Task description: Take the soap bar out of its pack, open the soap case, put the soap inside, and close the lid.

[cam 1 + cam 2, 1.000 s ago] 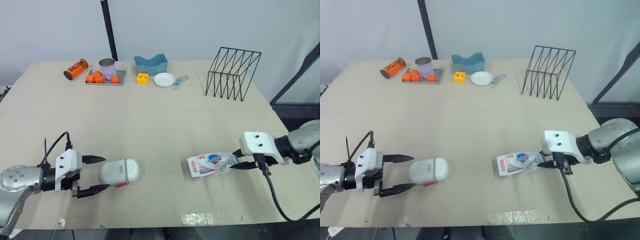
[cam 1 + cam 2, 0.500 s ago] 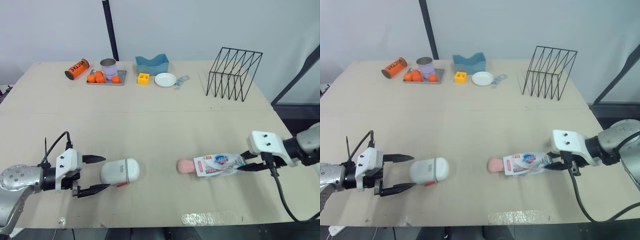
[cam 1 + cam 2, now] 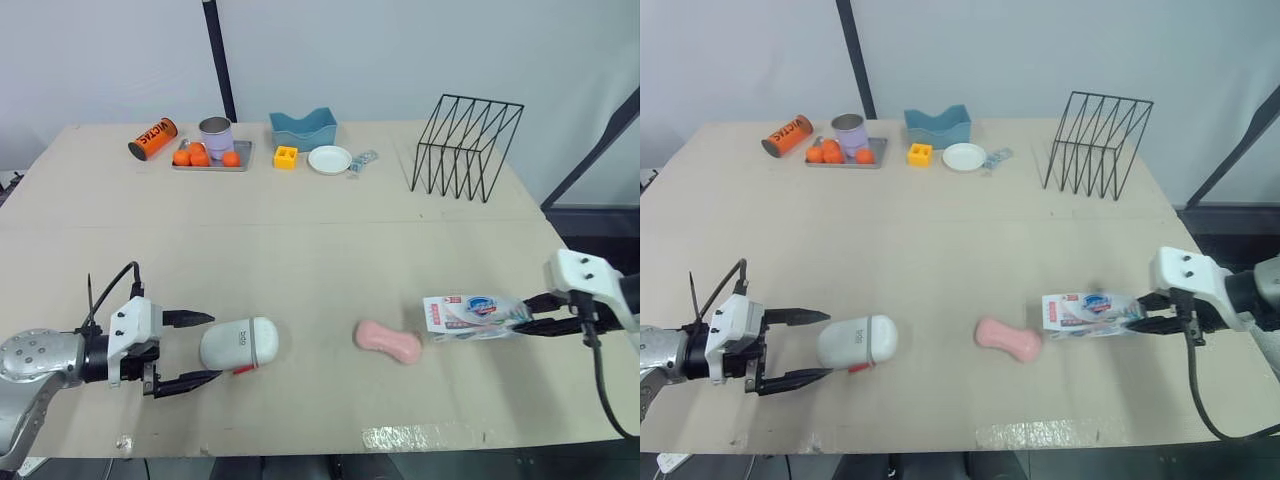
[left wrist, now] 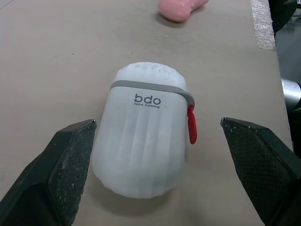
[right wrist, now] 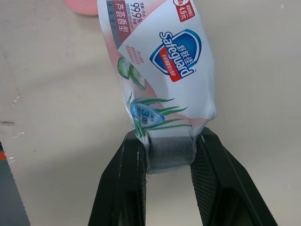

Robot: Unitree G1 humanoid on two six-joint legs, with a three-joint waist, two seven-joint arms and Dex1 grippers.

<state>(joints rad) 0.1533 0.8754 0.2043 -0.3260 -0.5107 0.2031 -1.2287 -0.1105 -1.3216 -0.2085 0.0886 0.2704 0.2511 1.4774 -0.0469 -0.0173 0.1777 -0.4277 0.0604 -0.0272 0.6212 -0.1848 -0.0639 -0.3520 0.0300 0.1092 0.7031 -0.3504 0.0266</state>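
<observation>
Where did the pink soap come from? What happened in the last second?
The right gripper pulled the pack away to the robot's right, still pinching its end. The soap slid out and now lies bare on the table, apart from the pack. The left gripper stayed open around the case, which has not moved and is still shut.

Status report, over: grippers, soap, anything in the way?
Left gripper open, fingers flanking closed soap case. Right gripper shut on pack. Soap bar out, lying on table between them. Nothing in the way.
</observation>
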